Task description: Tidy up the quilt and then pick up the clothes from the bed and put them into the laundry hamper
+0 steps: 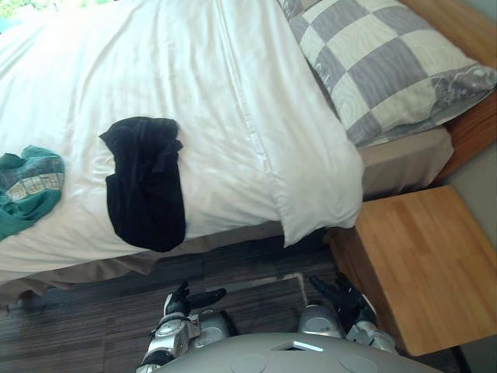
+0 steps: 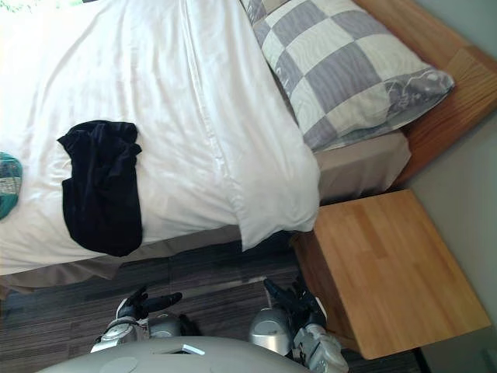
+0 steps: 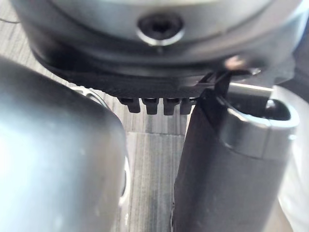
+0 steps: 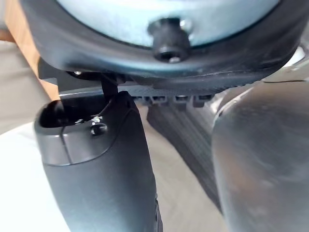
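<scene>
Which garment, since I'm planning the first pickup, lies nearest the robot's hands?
The black garment, at the near edge of the quilt ahead of the left hand; the green patterned garment lies farther left.

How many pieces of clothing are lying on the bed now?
2. A black garment lies on the white quilt, near its front edge; a green patterned garment lies to the black one's left, cut by the view's edge. More may be hidden beyond.

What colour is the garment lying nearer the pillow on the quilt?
The garment is plain black, shown best in the left eye view.
</scene>
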